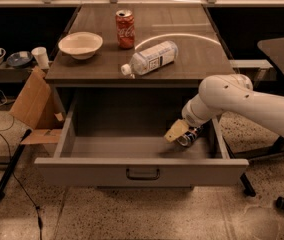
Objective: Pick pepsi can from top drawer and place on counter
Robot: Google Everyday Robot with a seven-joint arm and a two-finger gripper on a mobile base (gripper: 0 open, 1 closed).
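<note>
The tool (181,132) sits in the near right corner of the open top drawer (82,172), against the pepsi can (190,137); whether it is clenched on it I cannot tell. This looks like the grasp step: next, a firm hold and a lift up to the counter (197,51), where a red can (125,30) reads Coca-Cola.

place: lab workspace | cues: speckled floor (132,214), cardboard box (29,101), chair base (283,203) | tool (181,133) in top drawer (142,165)
</note>
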